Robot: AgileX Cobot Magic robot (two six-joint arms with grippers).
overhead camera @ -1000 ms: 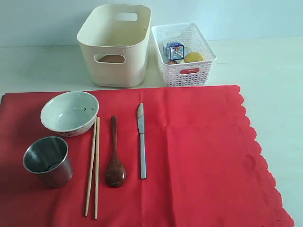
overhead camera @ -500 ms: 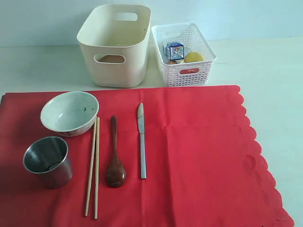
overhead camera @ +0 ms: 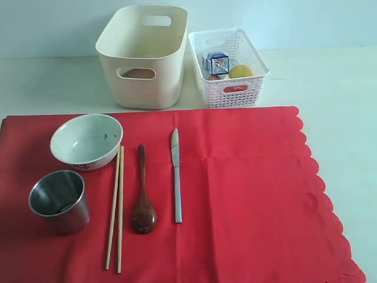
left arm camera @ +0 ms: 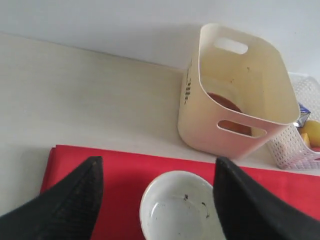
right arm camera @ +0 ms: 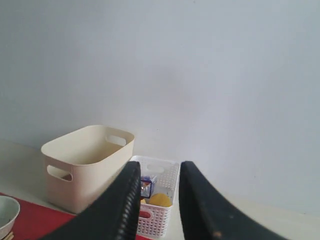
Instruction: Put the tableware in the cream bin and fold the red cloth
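left gripper (left arm camera: 157,165) fingers spread wide, empty, bowl (left arm camera: 177,207) showing in gap between them. right gripper (right arm camera: 159,167) fingers slightly apart, pinching nothing, cream bin (right arm camera: 87,150) off to one side

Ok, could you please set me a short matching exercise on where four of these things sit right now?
Things:
1. bowl
2. knife
3. lemon
4. brown plate

Places:
A. in the white basket
B. in the cream bin
C. on the red cloth, next to the wooden spoon
D. on the red cloth, next to the steel cup

Pairs: 1-D, 2-C, 3-A, 4-B.
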